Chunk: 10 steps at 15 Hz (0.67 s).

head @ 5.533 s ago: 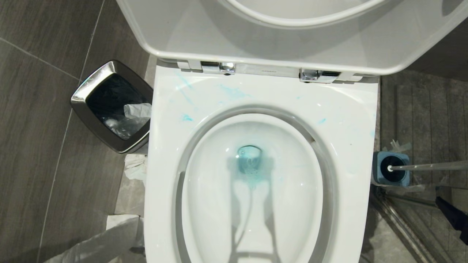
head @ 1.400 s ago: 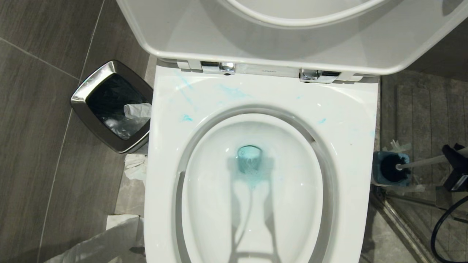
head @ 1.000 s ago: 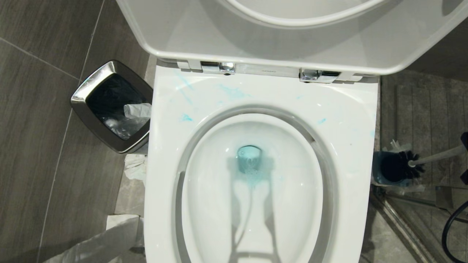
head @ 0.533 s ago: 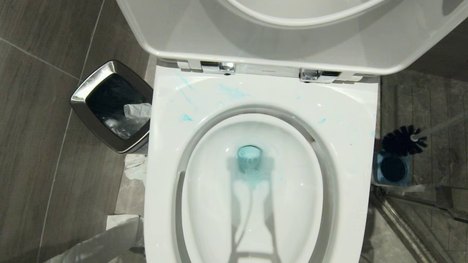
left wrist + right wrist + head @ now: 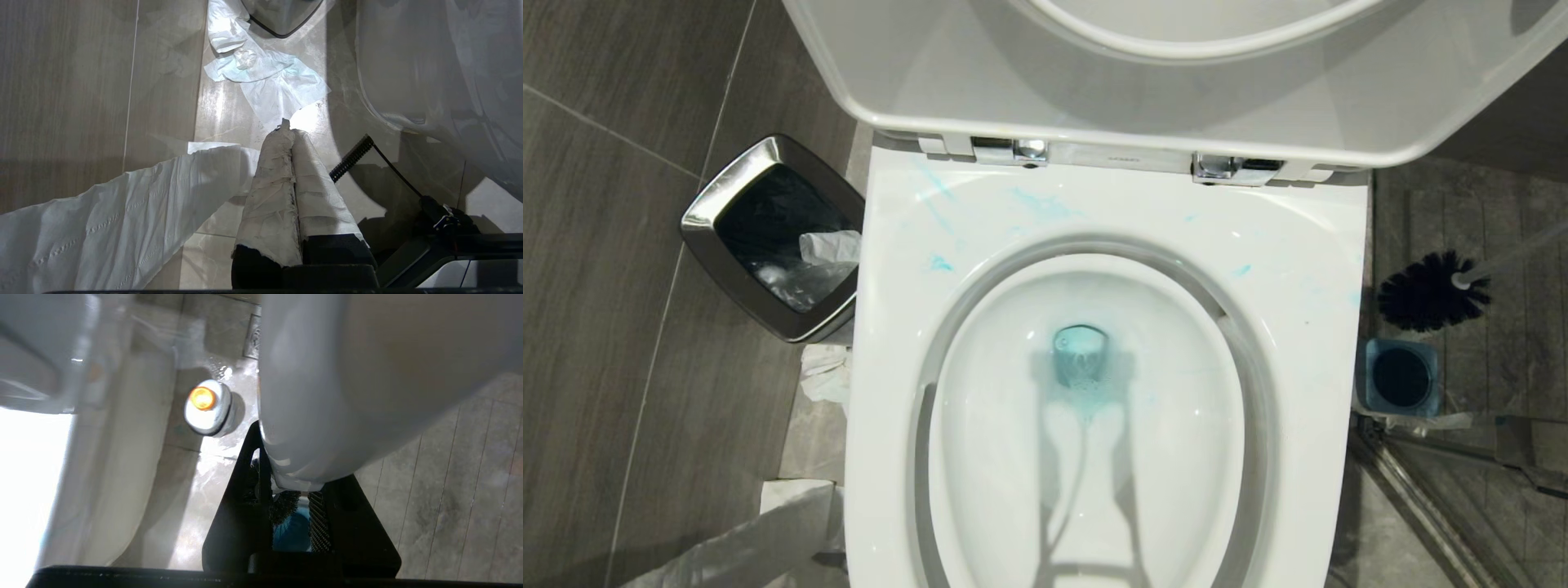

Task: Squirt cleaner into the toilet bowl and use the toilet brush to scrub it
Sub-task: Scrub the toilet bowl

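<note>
Brush (image 5: 1431, 291) hangs in the air to the right of the bowl (image 5: 1307, 269), its black bristle head clear of the blue holder (image 5: 1401, 377), which stands on the floor just nearer. Its white handle runs off the right edge of the head view. In the right wrist view the handle fills the upper part of the picture, and the right gripper (image 5: 291, 486) is clamped on it, one black finger (image 5: 241, 498) pressed on each side; below, between the fingers, the bristles and the blue holder show. A white bottle (image 5: 208, 407) with an orange cap stands on the floor beside the toilet's base.

Turquoise cleaner (image 5: 1081, 359) pools at the drain in the middle of the bowl, and faint blue smears mark the broad rim at the far left and right. Seat and lid (image 5: 1111, 82) stand raised at the far end. A chrome-rimmed bin (image 5: 715, 214) sits on the floor to the left of the bowl, with crumpled paper (image 5: 827, 377) lying just near of it.

The left gripper (image 5: 286, 134) is low beside the toilet, over the floor, its paper-wrapped fingers (image 5: 269, 183) pressed together with nothing between them. A long strip of paper (image 5: 102, 228) trails over the tiles next to it.
</note>
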Tool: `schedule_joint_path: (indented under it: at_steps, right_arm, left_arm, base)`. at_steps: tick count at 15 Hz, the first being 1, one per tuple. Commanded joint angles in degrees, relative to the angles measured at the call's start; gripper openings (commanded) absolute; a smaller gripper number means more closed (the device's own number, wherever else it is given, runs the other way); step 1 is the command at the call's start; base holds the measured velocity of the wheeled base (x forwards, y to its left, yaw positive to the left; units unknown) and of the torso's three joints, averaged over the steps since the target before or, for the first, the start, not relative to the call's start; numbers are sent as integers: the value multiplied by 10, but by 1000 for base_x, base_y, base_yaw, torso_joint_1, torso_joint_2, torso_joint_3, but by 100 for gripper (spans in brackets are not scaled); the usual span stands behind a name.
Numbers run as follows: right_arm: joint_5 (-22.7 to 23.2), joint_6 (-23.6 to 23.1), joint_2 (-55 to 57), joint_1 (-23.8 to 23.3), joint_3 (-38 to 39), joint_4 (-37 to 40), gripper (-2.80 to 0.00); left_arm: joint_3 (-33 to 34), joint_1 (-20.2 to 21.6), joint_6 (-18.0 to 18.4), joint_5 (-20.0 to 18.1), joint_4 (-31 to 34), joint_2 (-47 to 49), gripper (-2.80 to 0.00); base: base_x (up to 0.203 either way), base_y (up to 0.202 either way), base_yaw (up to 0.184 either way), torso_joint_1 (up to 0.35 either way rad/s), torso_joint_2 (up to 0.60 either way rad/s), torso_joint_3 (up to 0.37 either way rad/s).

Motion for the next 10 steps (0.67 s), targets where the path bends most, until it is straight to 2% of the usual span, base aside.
schedule_joint_path:
  at_steps: [1,3,8,10]
  right_arm:
    - [0,-7,-21,4,-39,50,-280]
    - [-5,-35,-29,4,-59,65,-280]
    - [-14,-50,-28,5,-85,66,-280]
    - [-15,-50,-27,6,-118,104,-280]
  left_arm:
    - [1,0,0,0,0,0,-280]
    - [1,0,-1,0,0,0,-280]
    - [1,0,-1,0,0,0,-280]
    - [1,0,-1,0,0,0,-280]
  base:
    - [0,0,0,0,0,0]
    - [0,0,0,0,0,0]
    - [0,0,0,0,0,0]
    - [0,0,0,0,0,0]
